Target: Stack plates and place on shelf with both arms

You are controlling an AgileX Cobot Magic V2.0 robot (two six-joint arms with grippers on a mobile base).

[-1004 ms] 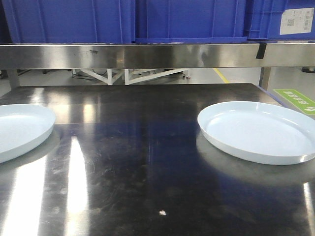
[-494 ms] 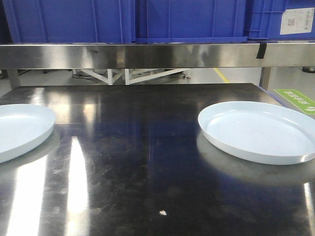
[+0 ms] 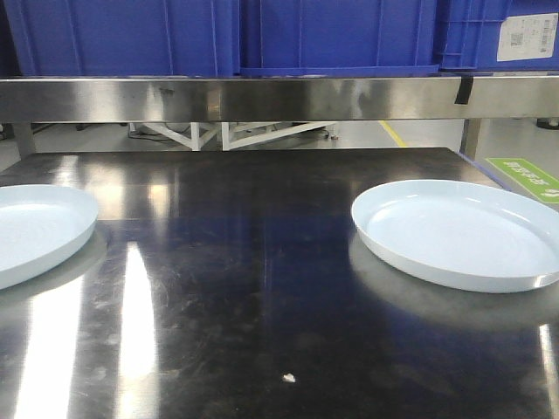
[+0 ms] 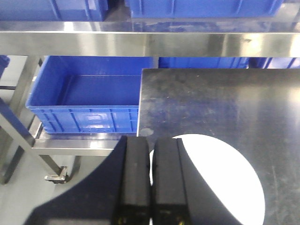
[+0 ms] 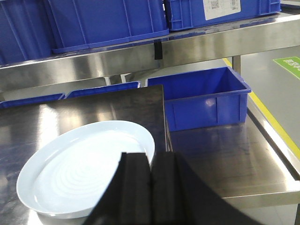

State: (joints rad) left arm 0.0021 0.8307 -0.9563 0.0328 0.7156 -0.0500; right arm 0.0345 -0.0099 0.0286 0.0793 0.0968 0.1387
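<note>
I see a dark steel table filling the lower frame, glare streaks lower left. Steel shelf across the top carries blue crates; grey floor with yellow line behind.

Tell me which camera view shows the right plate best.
The front-facing view: the right plate lies nearly whole and uncovered, only its right rim cut off. The right wrist view shows it closer, but the right gripper hides part of its rim. The left wrist view misses it.

The left plate runs past the front view's edge (crate label too small to read).
</note>
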